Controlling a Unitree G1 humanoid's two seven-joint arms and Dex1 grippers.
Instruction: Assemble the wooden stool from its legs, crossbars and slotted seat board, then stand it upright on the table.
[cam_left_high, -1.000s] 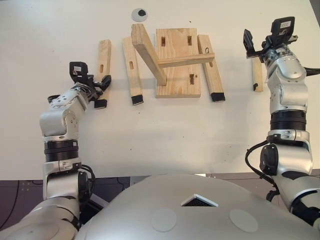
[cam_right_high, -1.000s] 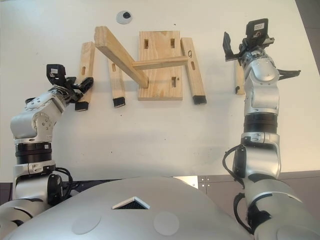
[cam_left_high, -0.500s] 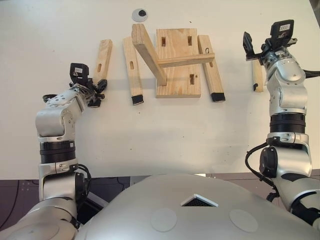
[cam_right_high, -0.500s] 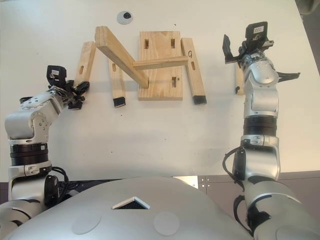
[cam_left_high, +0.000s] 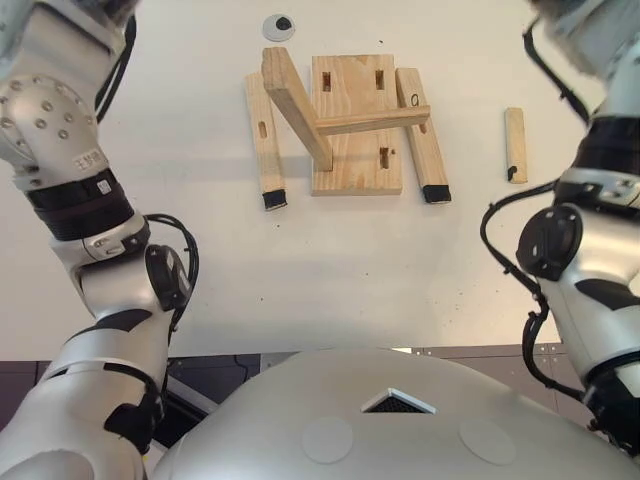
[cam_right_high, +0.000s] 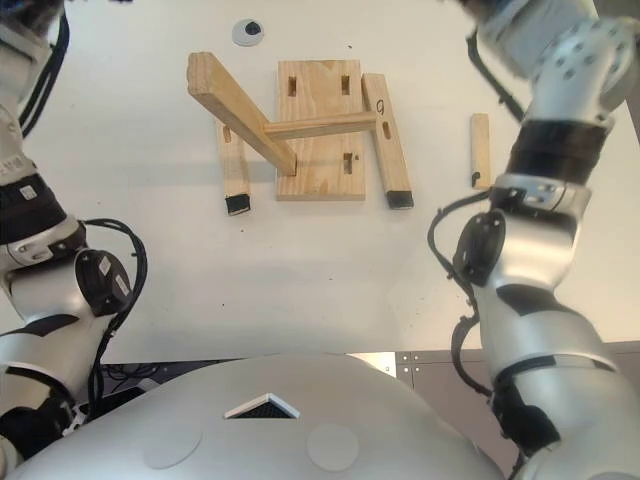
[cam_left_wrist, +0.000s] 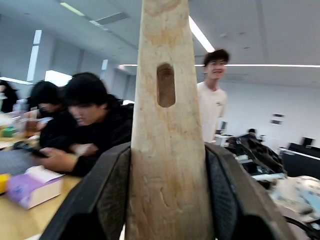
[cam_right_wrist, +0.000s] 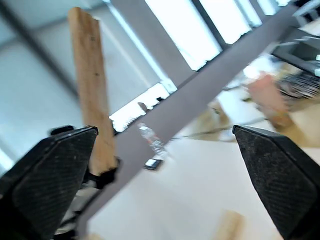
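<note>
While the white table (cam_left_high: 300, 260) takes up most of the head views, the slotted seat board (cam_left_high: 358, 172) lies flat on it toward 12 o'clock, with 3 of its slots showing. Take the board as the dial. The tilted leg (cam_left_high: 297, 105) has its lower end on the board's 7 o'clock part and leans up toward 11 o'clock. Whether that end sits in a slot cannot be told. The left flat leg (cam_left_high: 267, 160) lies just beside the board at 9 o'clock. The right flat leg (cam_left_high: 426, 155) lies close against its edge at 3 o'clock. Each has a black cap at its 6 o'clock end.

The held leg (cam_left_wrist: 167, 115), with 1 oval slot in its face, is up in the air, the left gripper (cam_left_wrist: 168, 160) clenched on its sides with 2 dark fingers. The right wrist view shows that leg farther off, rising from the same gripper. The right gripper (cam_right_wrist: 164, 131) is released, its 2 fingers spread wide apart.

1 crossbar (cam_left_high: 375, 120) runs from the tilted leg's middle toward 3 o'clock across the board, its far end over the right flat leg. The loose crossbar (cam_left_high: 514, 143) lies farther out at 3 o'clock, well apart from the right flat leg, lengthwise from 12 to 6 o'clock. A small round disc (cam_left_high: 280, 27) with a dark centre sits at 11 o'clock, just beyond the tilted leg's top.
</note>
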